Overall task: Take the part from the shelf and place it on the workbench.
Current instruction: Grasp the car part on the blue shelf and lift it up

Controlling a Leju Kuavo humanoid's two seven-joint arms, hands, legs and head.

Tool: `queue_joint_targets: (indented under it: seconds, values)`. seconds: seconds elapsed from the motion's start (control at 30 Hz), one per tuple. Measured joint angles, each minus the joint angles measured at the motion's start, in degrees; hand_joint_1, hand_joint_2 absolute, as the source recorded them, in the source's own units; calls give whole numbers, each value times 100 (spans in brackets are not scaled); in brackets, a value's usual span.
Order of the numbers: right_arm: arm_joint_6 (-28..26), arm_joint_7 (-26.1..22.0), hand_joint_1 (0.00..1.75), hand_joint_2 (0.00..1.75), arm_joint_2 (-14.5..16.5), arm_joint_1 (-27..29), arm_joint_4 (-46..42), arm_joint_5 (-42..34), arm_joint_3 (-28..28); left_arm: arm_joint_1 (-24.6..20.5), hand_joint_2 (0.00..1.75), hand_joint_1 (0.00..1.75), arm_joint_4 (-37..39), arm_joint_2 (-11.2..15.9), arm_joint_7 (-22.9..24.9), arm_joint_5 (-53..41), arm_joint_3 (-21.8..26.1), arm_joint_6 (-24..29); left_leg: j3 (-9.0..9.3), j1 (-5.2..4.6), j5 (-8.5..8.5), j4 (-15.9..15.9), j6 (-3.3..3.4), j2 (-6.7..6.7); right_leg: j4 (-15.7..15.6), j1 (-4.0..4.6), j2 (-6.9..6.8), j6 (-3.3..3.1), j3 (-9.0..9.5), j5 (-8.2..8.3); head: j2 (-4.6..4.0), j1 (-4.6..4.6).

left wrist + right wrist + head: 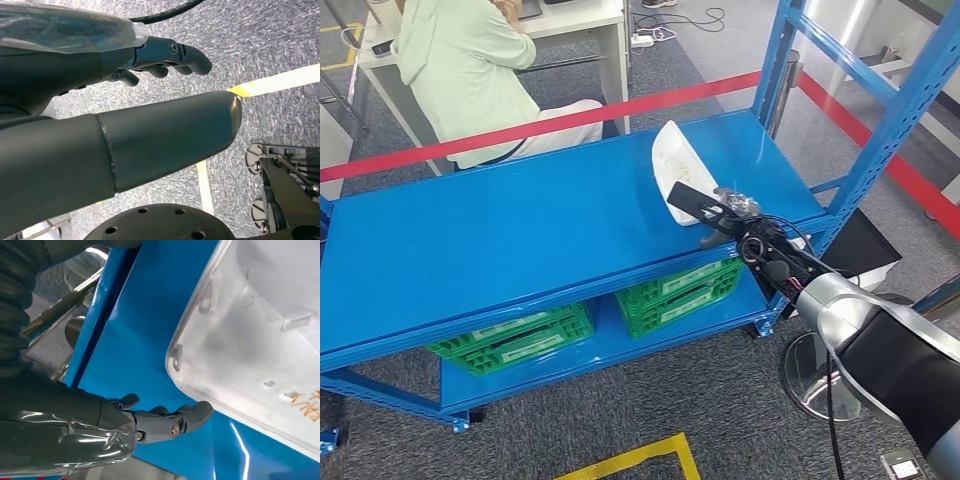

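1. Reaching over the near right edge of the blue shelf, the right hand has its fingers extended and apart, tips just at the rim of the white part; it holds nothing, and whether the tips actually touch the rim cannot be told.
2. White part: a shallow moulded plastic shell, lying on the top deck of the shelf toward its right end, hollow side up, with small clips along its rim and orange writing inside.
3. Left hand: hanging over grey carpet, fingers lightly curled, thumb straight, nothing in it.
4. Lower deck: two stacks of green crates.
5. Floor: yellow tape line.
6. Behind the shelf: red barrier tape; a seated person at a white desk.
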Motion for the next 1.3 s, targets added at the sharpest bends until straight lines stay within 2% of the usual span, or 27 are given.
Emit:
queue_joint_targets:
  seconds: [0.23, 0.63, 1.13, 1.3]
  values:
    - [-29, 164, 0, 175, 0, -41, -49, 385, 32, 0, 0, 0, 0, 1, 0, 8, 0, 0, 0, 0, 0, 0, 0, 0, 0, 0, 0, 0, 1, 0, 0, 0]
    - [314, 937, 0, 175, -116, -397, -730, 557, 27, 1, 0, 0, 0, 7, -8, 62, 0, -3, 4, 0, 0, 2, 0, 2, 0, 0, 0, 0, 3, 0, 0, -1]
    - [405, 988, 0, 175, -173, -436, -1162, 557, 27, 2, 0, 0, 0, 7, -15, 72, 0, -15, 4, 0, 0, 2, 0, 1, 0, 0, 0, 0, 5, 0, 0, -1]
    - [539, 775, 0, 175, -173, -437, -1140, 533, 44, 1, 0, 0, 0, 7, -26, 70, 0, -37, 3, 0, 0, 2, 0, 1, 0, 0, 0, 0, 5, 0, 0, -1]
